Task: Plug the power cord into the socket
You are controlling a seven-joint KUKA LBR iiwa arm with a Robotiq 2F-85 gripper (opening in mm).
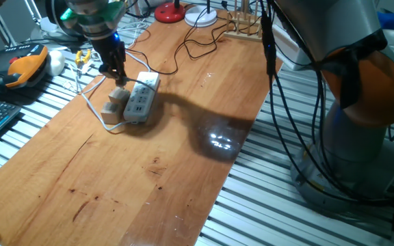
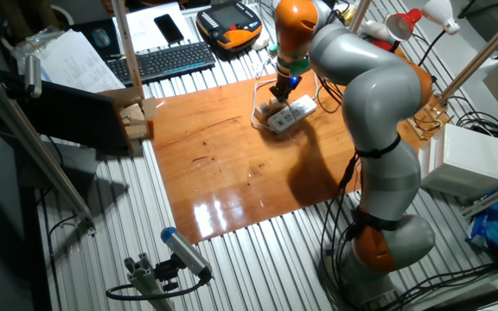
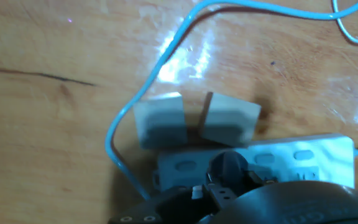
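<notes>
The claw [image 1: 118, 76] is held low over the near end of the socket [image 1: 141, 98], which lies on the wooden bench [image 1: 149, 171] with two small tan blocks [image 1: 117, 101] touching its side. In the hand view a dark round part, possibly the plug, sits right over the socket's face [image 3: 303, 155], but blur and the claw's own body hide the contact. The claw is clamped on something, most likely the plug.

The cord [image 1: 94, 109] is seen as a thin pale line looping round the blocks on the bench, then running back toward the socket's end.

The insertion step is judged to be in hand. If the plug is indeed held, the next move calls for its pins to be lined up squarely with an outlet and pressed straight down; a tilted push could shift the socket, though the blocks may brace it on one side.

Counted: one socket, one pale cord, two tan blocks, one claw. Thin black cables [image 1: 190, 48] lie further back.
</notes>
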